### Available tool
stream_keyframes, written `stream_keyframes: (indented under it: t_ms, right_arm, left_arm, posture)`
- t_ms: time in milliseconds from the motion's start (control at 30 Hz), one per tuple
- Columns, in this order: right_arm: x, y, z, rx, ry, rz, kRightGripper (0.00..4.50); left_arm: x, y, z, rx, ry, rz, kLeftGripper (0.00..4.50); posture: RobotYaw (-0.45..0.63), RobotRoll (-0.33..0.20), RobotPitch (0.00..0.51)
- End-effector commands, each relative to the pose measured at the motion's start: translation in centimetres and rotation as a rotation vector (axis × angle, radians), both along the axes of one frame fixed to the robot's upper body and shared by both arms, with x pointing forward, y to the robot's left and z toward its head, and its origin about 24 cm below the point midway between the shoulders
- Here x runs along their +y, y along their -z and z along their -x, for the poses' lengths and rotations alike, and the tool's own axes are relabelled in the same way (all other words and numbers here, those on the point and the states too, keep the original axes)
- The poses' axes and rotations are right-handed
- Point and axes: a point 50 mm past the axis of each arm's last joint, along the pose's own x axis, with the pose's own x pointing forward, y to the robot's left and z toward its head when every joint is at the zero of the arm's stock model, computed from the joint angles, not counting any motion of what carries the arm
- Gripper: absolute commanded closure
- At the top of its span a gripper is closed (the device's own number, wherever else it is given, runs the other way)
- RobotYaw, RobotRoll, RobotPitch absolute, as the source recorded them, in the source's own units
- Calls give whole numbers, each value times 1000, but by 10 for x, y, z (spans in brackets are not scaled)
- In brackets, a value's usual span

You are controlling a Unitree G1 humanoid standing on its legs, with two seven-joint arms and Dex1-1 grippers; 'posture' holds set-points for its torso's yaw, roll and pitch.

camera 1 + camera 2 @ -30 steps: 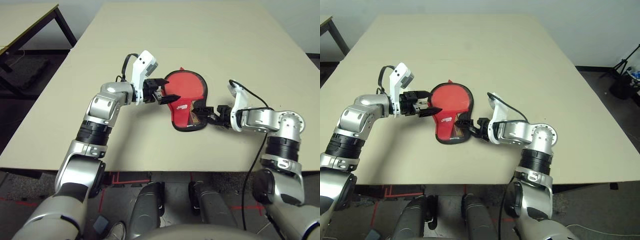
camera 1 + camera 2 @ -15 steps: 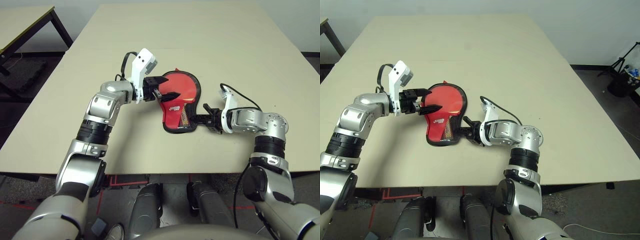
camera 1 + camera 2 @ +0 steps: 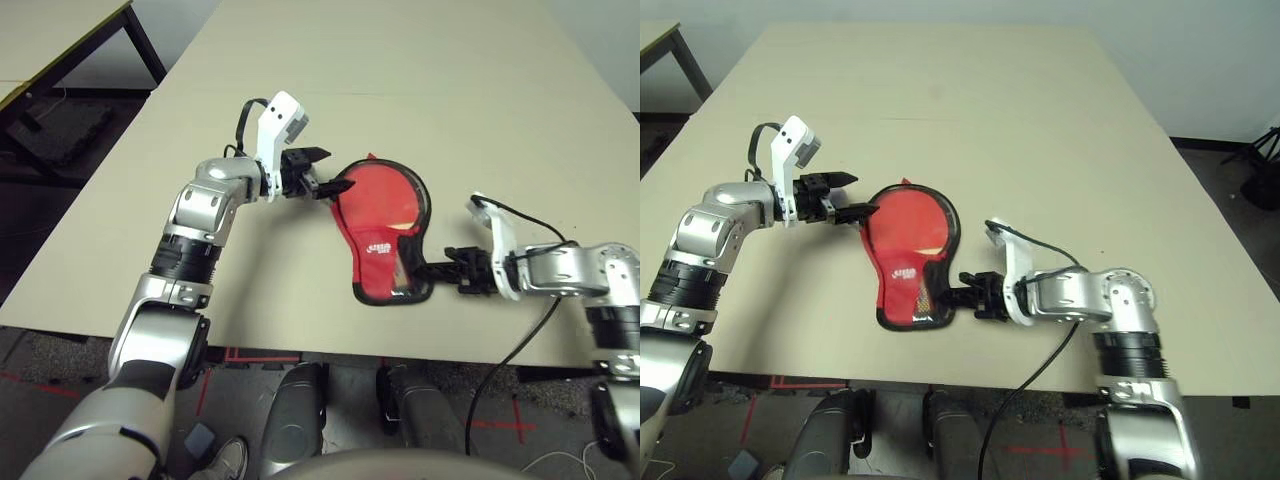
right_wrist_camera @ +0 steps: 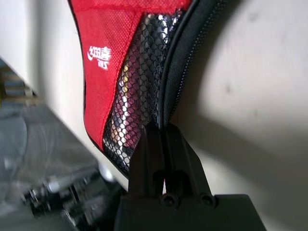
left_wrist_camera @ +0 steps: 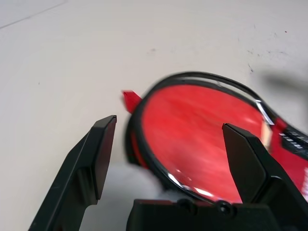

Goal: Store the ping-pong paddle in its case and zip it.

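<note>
A: Case (image 3: 385, 225) lies flat on the beige table (image 3: 420, 90), a little toward the near edge from centre, round end toward 11 o'clock, narrow mesh-pocket end toward 6. White logo near the neck. Paddle itself: cannot make it out apart from the red face of the case.

B: Right gripper (image 3: 441, 268)?

A: At the case's 4 o'clock, low on the table. In the right wrist view its fingers (image 4: 163, 154) are pressed together, pinched onto the black zipper edge beside the mesh.

B: Left gripper (image 3: 325, 172)?

A: At the case's 10 o'clock, just off the round end. Jaws spread wide, holding nothing; the left wrist view shows the case's rim between the two fingers (image 5: 98, 154), not touched.

B: Surroundings?

A: A second table (image 3: 60, 40) at far 10 o'clock, well apart. A black cable (image 3: 520, 335) trails off the right wrist past the table's near edge.
</note>
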Motion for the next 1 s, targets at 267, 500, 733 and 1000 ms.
stream_keyframes:
  t_ms: [267,500,733,1000]
  right_arm:
    - [19,5,22,-8,-92,-92,4480]
    - [27,14,27,-6,-48,-97,4480]
    - [9,18,25,4,26,70,3938]
    - [-8,-25,16,-137,-45,132,1453]
  left_arm:
    - [-1,0,-5,-1,7,-17,0]
    - [1,1,-6,-2,4,-22,0]
    - [3,1,-6,-1,-1,-28,0]
    - [15,-5,-9,-21,-37,-39,0]
  posture:
    - [0,0,143]
    - [3,0,145]
    - [8,0,142]
    - [19,0,128]
